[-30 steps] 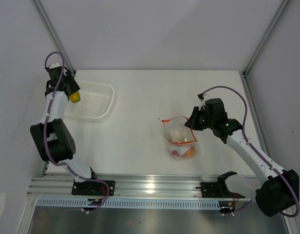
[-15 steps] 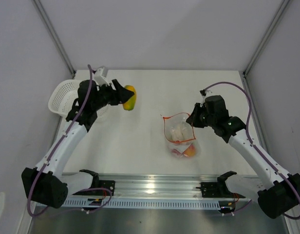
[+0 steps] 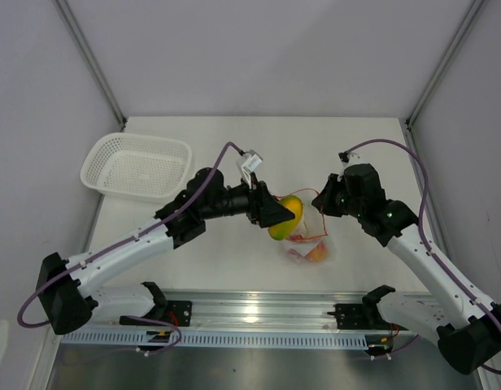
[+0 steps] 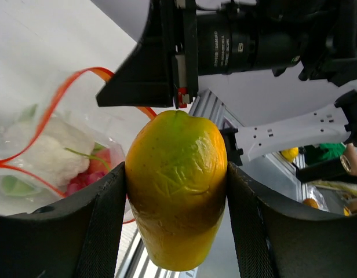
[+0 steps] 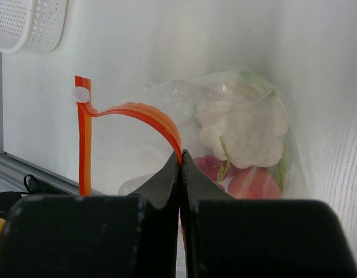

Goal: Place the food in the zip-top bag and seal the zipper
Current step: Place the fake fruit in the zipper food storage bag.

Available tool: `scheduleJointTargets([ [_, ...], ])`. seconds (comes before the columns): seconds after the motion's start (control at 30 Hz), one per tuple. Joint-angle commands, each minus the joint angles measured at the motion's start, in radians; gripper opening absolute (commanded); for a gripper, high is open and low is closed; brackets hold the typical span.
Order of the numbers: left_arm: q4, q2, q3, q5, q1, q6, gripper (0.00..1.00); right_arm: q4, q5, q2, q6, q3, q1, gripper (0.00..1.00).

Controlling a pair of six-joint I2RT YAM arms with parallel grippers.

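Note:
My left gripper (image 3: 276, 216) is shut on the yellow-orange mango (image 3: 285, 217), holding it just above and left of the clear zip-top bag (image 3: 309, 241); the mango fills the left wrist view (image 4: 175, 185). The bag's mouth is open. My right gripper (image 3: 325, 199) is shut on the red-orange zipper strip (image 5: 141, 113) at the bag's right edge, holding it up. Inside the bag (image 5: 236, 133) lie a white-and-green vegetable piece (image 5: 245, 130), a red grape bunch (image 5: 210, 167) and a red-orange round fruit (image 5: 254, 182).
The white mesh basket (image 3: 137, 165) stands empty at the back left, and its corner shows in the right wrist view (image 5: 28, 23). A metal rail (image 3: 250, 313) runs along the near table edge. Grey walls enclose the sides and back.
My left arm carried the mango from the basket at the far left across the table to the bag's mouth. The basket stayed in place and still lies flat. My right gripper kept hold of the zipper.

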Motion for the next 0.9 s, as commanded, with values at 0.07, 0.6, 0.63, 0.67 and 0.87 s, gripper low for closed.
scheduleJointTargets([
  [0.07, 0.067, 0.079, 0.044, -0.080, -0.080, -0.007, 0.01, -0.033, 0.039, -0.040, 0.027, 0.026, 0.012, 0.00],
  [0.6, -0.063, 0.306, 0.260, -0.241, -0.085, -0.134, 0.01, -0.009, 0.019, -0.041, 0.038, 0.014, 0.016, 0.00],
  [0.63, -0.063, 0.309, 0.263, -0.258, -0.085, -0.143, 0.01, -0.010, 0.021, -0.040, 0.038, 0.014, 0.016, 0.00],
  [0.67, -0.113, 0.312, 0.274, -0.281, -0.087, -0.157, 0.01, -0.007, 0.021, -0.040, 0.038, 0.013, 0.016, 0.00],
  [0.87, -0.157, 0.322, 0.262, -0.348, -0.088, -0.186, 0.01, -0.007, 0.028, -0.043, 0.036, 0.028, 0.016, 0.00],
])
